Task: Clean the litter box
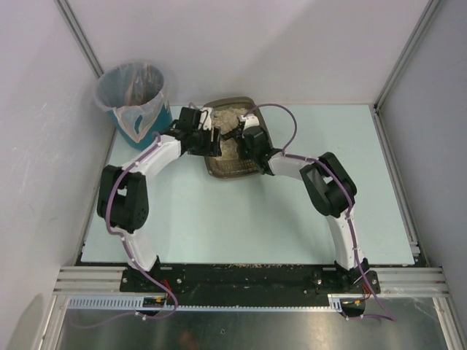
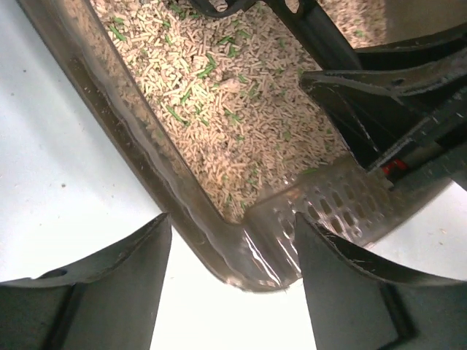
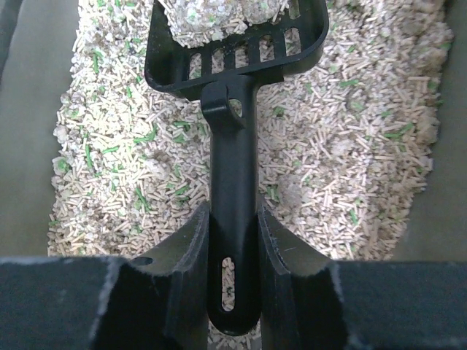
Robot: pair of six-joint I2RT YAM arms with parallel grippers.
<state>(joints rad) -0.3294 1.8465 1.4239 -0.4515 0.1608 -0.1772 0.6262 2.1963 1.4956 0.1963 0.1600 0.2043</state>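
Observation:
The grey-brown litter box (image 1: 228,171) sits at the back middle of the table with beige pellets (image 3: 350,168) and green flecks inside. My right gripper (image 3: 233,215) is shut on the handle of a black slotted scoop (image 3: 233,65). It holds the scoop over the litter, with pale clumps (image 3: 211,18) in the scoop's head. In the top view my right gripper (image 1: 246,138) is over the box's right side. My left gripper (image 2: 230,240) is open, its fingers either side of a rounded corner of the box (image 2: 255,255), at the box's left side (image 1: 213,142).
A round teal bin (image 1: 135,98) with a clear liner stands at the back left, close to my left arm. Grey walls close in the pale table (image 1: 241,226) on the left, back and right. The scoop and my right gripper (image 2: 379,87) show in the left wrist view.

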